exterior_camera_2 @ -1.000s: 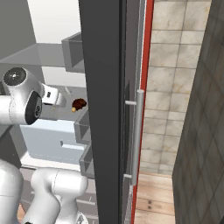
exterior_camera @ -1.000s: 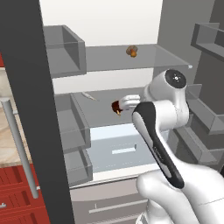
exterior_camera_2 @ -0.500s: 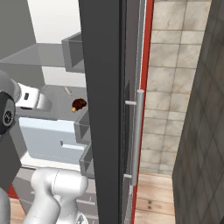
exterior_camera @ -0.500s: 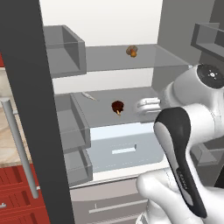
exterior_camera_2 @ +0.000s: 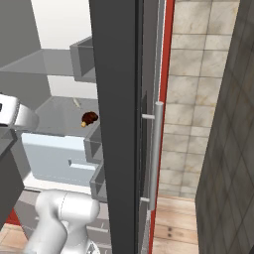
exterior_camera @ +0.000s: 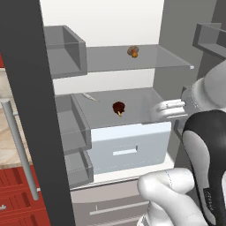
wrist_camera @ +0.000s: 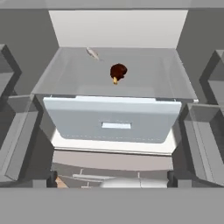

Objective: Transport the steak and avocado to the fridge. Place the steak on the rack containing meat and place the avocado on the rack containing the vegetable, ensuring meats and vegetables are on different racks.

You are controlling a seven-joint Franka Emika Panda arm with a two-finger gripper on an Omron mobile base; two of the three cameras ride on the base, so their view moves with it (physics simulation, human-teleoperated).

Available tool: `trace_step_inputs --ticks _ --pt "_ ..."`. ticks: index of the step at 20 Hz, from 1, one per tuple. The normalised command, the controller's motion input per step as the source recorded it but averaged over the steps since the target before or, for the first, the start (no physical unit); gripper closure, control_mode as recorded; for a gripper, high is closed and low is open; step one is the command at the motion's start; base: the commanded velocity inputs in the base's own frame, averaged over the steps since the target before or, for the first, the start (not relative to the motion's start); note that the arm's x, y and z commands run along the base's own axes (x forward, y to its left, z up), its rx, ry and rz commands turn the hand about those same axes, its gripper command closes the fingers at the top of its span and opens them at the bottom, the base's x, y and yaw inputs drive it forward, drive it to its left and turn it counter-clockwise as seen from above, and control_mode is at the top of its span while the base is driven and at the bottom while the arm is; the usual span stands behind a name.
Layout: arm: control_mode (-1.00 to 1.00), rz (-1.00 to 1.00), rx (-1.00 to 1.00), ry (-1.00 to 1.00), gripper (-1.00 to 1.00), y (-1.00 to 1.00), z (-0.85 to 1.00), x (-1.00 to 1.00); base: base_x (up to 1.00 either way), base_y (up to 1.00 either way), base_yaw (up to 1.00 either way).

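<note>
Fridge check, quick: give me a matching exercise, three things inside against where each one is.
Things:
1. steak
2. orange-brown lump
3. white drawer

Places:
A. on the higher glass shelf
B. under the lower glass shelf
C. on the lower glass shelf

Pairs: 1-C, 2-A, 3-B

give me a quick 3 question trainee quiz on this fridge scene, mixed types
1. True or false: the steak lies on the shelf topping the white drawer.
2. The orange-brown lump sits on: A) the drawer-top shelf B) the higher glass shelf C) a door bin.
3. Fill in: in the hand view, the steak's tan stub points toward the ____.

Key: 1 true; 2 B; 3 camera (the drawer front).
</note>
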Motion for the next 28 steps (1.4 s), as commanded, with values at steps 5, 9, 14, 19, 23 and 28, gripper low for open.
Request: trace_step_inputs --ticks 5,9,14,19,23,28 --pt "-1.0 0.0 0.04 0.03 -1.0 0.0 0.22 -0.63 0.0 0.0 0.0" --pt "1.0 0.0 0.0 -0.07 -1.0 -0.01 0.12 -0.6 -0.25 0.0 0.0" --pt "1.0 0.0 0.0 0.0 -1.0 0.0 0.0 0.0 -1.0 0.0 0.0" --pt "1.0 0.0 0.0 0.0 -1.0 0.0 0.0 0.0 -1.0 0.58 0.0" --pt "1.0 0.0 0.0 0.0 -1.0 0.0 0.0 0.0 -0.92 1.0 0.34" --pt "1.0 0.0 0.0 0.0 -1.0 0.0 0.0 0.0 -0.1 0.17 0.97"
